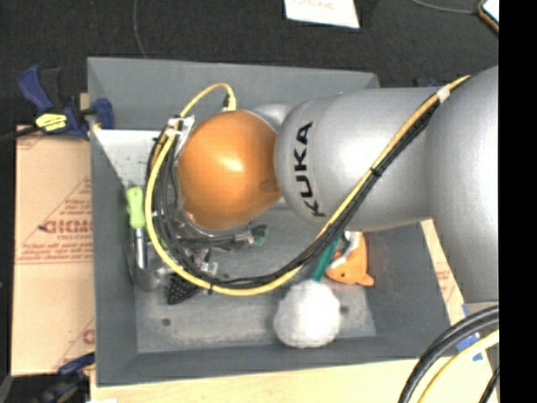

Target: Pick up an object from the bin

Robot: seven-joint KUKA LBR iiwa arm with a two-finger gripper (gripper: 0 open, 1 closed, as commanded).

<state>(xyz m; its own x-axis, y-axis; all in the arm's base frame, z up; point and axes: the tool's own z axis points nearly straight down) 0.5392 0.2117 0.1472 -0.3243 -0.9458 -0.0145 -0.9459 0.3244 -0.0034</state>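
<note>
My pincer (180, 267) sits low, left of the white fluffy ball (308, 316), likely to grab; its state I cannot tell.

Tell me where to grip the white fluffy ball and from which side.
Grip the white fluffy ball across its middle, coming straight down from above. It is round, so no side is better, and its top is uncovered; the bin wall beside it and the orange toy close by probably crowd a sideways approach.
</note>
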